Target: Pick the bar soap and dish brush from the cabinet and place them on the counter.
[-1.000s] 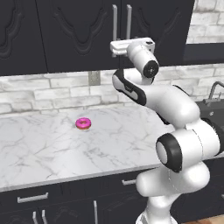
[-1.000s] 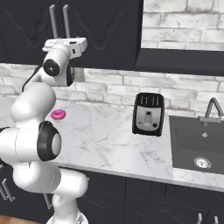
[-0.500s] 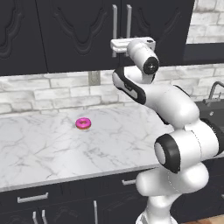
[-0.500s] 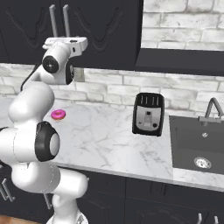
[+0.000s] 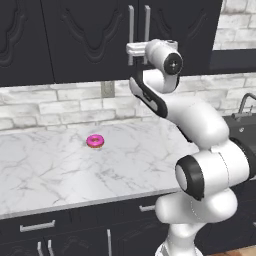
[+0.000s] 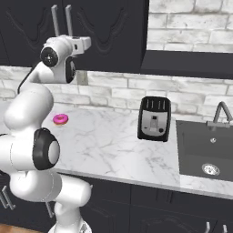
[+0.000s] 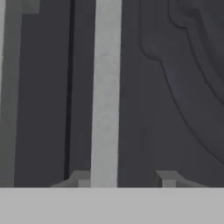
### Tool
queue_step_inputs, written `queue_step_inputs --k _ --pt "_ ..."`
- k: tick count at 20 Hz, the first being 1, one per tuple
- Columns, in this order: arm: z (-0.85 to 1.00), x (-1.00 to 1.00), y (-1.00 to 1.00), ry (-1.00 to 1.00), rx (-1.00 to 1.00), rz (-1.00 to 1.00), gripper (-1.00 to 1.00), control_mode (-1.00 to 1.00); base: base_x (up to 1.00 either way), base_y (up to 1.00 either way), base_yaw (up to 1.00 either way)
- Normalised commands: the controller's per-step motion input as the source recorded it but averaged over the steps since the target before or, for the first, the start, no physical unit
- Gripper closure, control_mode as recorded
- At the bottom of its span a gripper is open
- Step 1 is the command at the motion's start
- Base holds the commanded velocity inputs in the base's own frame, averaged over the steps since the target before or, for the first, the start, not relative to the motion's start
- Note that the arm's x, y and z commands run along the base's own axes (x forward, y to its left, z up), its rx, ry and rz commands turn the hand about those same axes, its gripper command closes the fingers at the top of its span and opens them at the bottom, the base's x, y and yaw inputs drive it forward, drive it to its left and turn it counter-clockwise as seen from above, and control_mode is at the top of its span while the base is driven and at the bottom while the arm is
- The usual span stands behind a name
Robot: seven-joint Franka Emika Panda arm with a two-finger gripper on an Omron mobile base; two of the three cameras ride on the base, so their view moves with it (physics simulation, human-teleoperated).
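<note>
The black cabinet [image 5: 90, 40] above the counter [image 5: 50, 170] has both carved doors shut, so the bar soap and dish brush are hidden. My gripper [image 5: 136, 49] is raised against the pair of vertical silver handles [image 5: 146, 25] at the door seam. In the hand view my gripper [image 7: 124, 177] straddles one silver handle [image 7: 105, 87]. The left fingertip [image 7: 81, 177] sits right beside the bar. The right fingertip [image 7: 166, 177] stands a gap away from it. The jaws are partly closed and grip nothing.
A pink frosted donut [image 5: 95, 141] lies on the marble toward the back wall. A black toaster [image 6: 154, 118] stands to the right, beside a dark sink [image 6: 209, 152] with a faucet [image 6: 220, 111]. Dark drawers [image 5: 37, 226] run below the counter.
The jaws have narrowed around the silver handle. The arm and hand have stayed at the cabinet doors.
</note>
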Motion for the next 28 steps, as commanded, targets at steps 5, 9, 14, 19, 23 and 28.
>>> queue_step_inputs --k 5,9,14,19,23,28 --pt "-0.06 0.51 0.26 0.29 -0.09 0.0 1.0 -1.0 0.0 0.0 0.0" --pt "-0.08 0.38 0.07 0.23 -0.04 0.0 1.0 -1.0 0.0 0.0 0.0" --pt "-0.11 0.31 0.02 0.14 0.0 0.0 1.0 -1.0 0.0 0.0 0.0" --pt "-0.22 0.13 0.0 0.08 0.0 0.0 1.0 -1.0 0.0 0.0 0.0" --pt "-0.09 0.0 -0.08 0.02 0.0 0.01 1.0 -1.0 0.0 0.0 0.0" --pt "0.0 -0.22 -0.44 0.0 0.0 0.04 1.0 -1.0 0.0 0.0 0.0"
